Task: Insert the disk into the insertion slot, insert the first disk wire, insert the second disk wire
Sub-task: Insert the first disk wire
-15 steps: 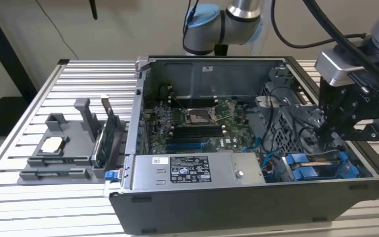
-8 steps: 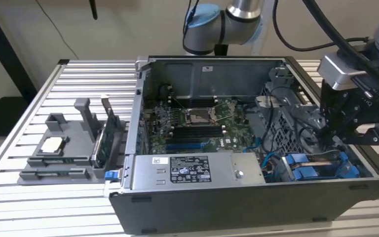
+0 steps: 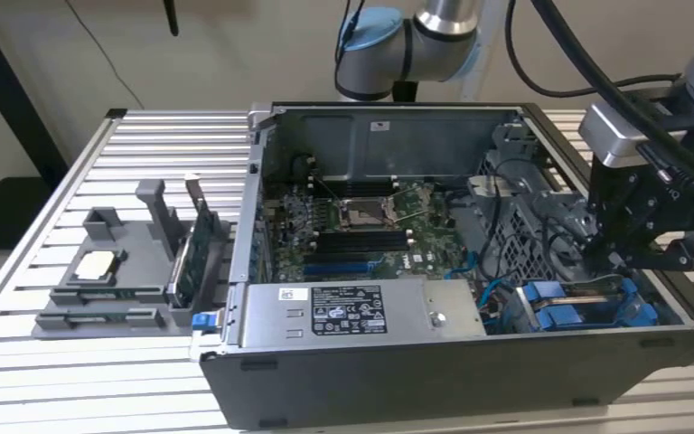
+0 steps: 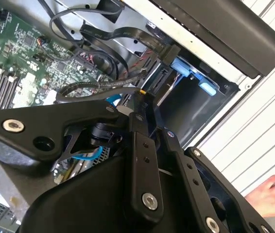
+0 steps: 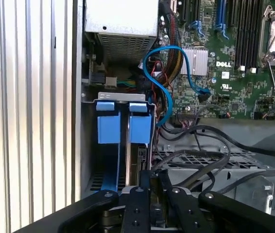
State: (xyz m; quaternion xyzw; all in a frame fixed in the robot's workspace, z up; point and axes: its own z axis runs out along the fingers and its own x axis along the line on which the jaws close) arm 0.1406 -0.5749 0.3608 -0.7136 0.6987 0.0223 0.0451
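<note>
**Wire step in hand, disk sitting in its bay**

Your tool (image 4: 143, 97) is closing narrow, its tips nearly together on the end of a black wire (image 4: 103, 86). From that I am judging that you are working on a wire step, not the disk step. Just beyond the tips, the disk (image 5: 140, 130) in its blue carrier is standing on edge inside the insertion slot (image 4: 198, 109), seemingly fully home. Seating that plug is calling for squaring it to the disk's socket and pressing straight, gently. Room is running tight here. Loops of black cable (image 5: 200, 160) are crowding one side, a blue cable (image 5: 163, 73) is hanging close by, and the wall of the case (image 3: 444, 371) is closing off the other. Farther out, the motherboard (image 5: 234, 77) is lying exposed, and a person's hand (image 4: 273, 194) is waiting outside the case, over the slatted surface (image 5: 25, 116)
</note>
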